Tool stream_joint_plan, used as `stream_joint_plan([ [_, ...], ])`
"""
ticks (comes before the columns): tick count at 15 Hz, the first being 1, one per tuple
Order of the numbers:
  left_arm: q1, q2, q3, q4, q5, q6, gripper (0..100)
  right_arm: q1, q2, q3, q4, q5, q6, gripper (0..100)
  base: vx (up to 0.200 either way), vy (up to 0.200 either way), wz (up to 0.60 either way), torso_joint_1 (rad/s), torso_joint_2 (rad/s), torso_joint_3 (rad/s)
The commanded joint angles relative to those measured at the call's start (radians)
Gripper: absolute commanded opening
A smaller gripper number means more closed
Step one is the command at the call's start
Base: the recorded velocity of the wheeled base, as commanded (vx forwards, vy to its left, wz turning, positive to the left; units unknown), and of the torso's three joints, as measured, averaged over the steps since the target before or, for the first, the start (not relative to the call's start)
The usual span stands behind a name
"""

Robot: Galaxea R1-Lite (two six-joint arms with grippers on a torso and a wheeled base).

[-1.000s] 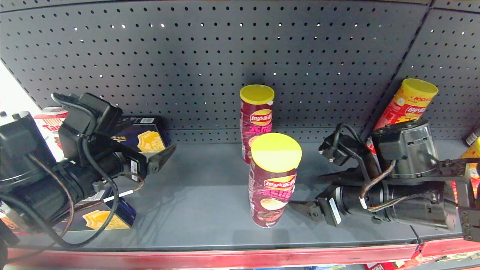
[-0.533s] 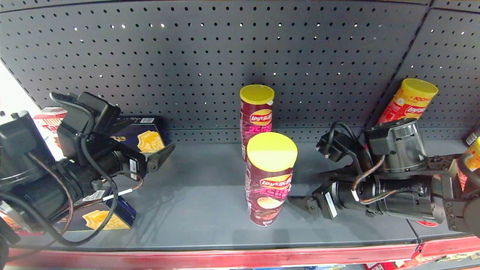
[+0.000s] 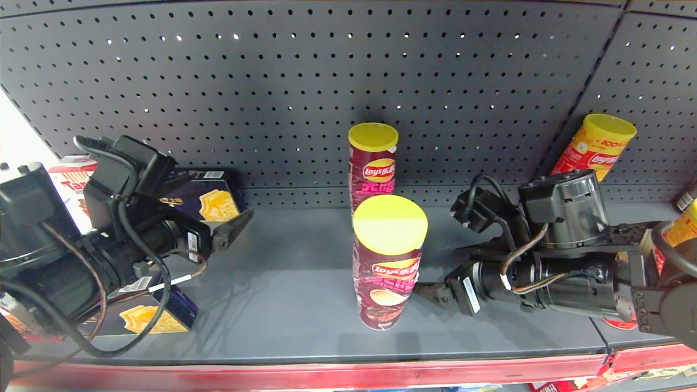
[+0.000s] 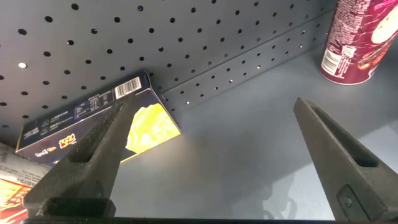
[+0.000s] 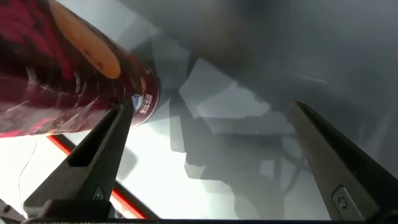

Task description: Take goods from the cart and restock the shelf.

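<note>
Both grippers open on the shelf, maroon can standing free in the middle.

On my left, the left gripper [image 4: 211,104] hangs with its fingers spread wide and nothing between them, just in front of the dark blue box [image 3: 209,193] at the back panel [image 3: 272,81]; a second blue box [image 3: 147,318] lies at the shelf [image 3: 294,283] front edge. Centre now: the front can [image 3: 387,267] stands upright, directly ahead of the back can [image 3: 373,163]. To its right, the right gripper [image 5: 212,106] is spread open too, one finger [image 5: 109,140] just beside the front can's base; I can't tell if it touches. Far right, a yellow can [image 3: 596,144] by the back panel.
</note>
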Motion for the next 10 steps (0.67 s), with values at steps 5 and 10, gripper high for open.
stream_joint_plan([
  [5,0.006,0.0,0.001,0.0,-0.001,0.0,100,0.007,-0.007,0.011,0.0,-0.001,0.0,100,0.0,0.0,0.0,0.0,0.0,0.0],
  [10,0.008,0.0,0.001,0.0,-0.005,0.0,100,0.007,-0.005,0.009,0.0,-0.001,0.0,100,0.0,0.0,0.0,0.0,0.0,0.0],
])
